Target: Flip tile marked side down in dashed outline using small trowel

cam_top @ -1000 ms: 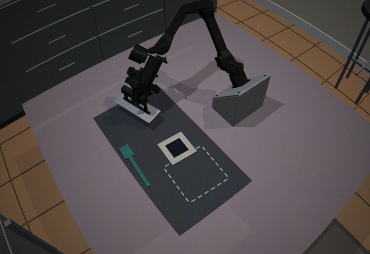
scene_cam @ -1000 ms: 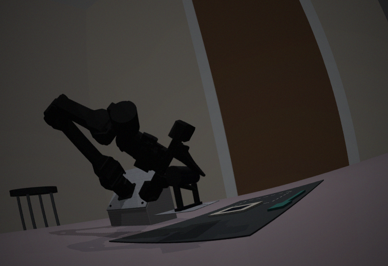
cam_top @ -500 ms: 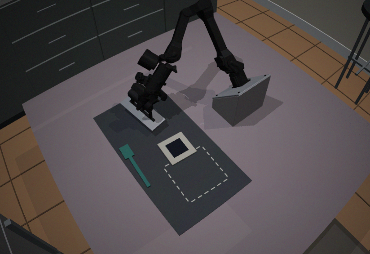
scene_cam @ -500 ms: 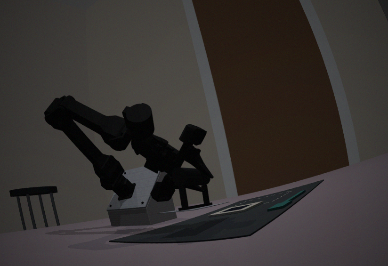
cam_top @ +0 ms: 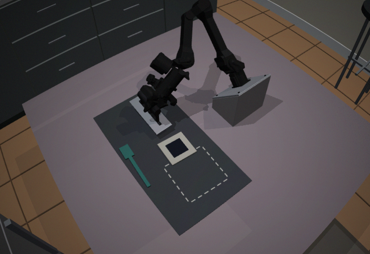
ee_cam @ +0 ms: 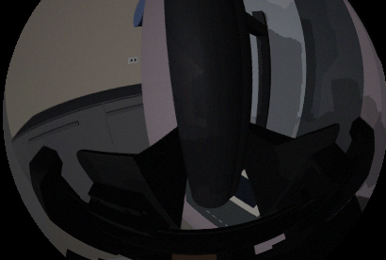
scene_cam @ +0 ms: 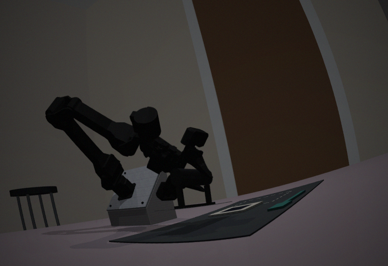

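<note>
While the jaws (cam_top: 151, 103) (scene_cam: 184, 173) pinch the black-handled trowel (cam_top: 163, 125) (scene_cam: 195, 177) (ee_cam: 207, 88), the top view shows its pale blade above the mat (cam_top: 185, 218) (scene_cam: 219, 228), near the tile (cam_top: 176, 148) (scene_cam: 236, 208) (ee_cam: 247, 196), which lies marked side up, overlapping one edge of the dashed outline (cam_top: 202, 146). The exterior view shows the blade nearly edge-on. In the wrist view, the handle partly hides the tile.

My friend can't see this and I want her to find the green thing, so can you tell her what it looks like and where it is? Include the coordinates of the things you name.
On the pinkish table (cam_top: 284, 161) (scene_cam: 282, 244) lies a dark grey mat (cam_top: 206, 206) (scene_cam: 200, 233). Near one long edge is a flat teal trowel (cam_top: 138, 170) (scene_cam: 279, 205), with a squarish blade and a thin, straight handle. The cream tile (cam_top: 165, 151) (scene_cam: 216, 214) beside it has a dark square and no handle.
</note>
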Tool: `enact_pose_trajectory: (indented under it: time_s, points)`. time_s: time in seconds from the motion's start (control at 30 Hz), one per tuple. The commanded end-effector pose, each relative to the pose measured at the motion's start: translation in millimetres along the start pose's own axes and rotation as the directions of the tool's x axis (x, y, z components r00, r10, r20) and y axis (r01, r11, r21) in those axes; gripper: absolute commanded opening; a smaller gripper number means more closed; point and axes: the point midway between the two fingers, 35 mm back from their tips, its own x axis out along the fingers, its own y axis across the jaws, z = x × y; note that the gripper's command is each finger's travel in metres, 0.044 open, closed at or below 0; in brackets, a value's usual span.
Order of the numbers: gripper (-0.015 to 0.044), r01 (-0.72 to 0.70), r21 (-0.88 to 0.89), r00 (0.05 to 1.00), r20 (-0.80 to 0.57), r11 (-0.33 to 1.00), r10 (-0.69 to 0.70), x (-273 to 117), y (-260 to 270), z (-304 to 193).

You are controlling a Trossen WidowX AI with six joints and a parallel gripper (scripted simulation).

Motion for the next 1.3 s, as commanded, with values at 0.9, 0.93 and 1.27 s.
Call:
enact_pose_trajectory:
  time_s: [0.9, 0.93, 1.27]
  points:
    - [0.0, -0.013, 0.052, 0.998, 0.069, 0.999, 0.01, 10, -28, -20]
    - [0.0, -0.014, 0.052, 0.998, 0.069, 0.999, 0.01, 11, -29, -20]
    - [0.0, -0.013, 0.052, 0.998, 0.069, 0.999, 0.01, 16, -33, -25]
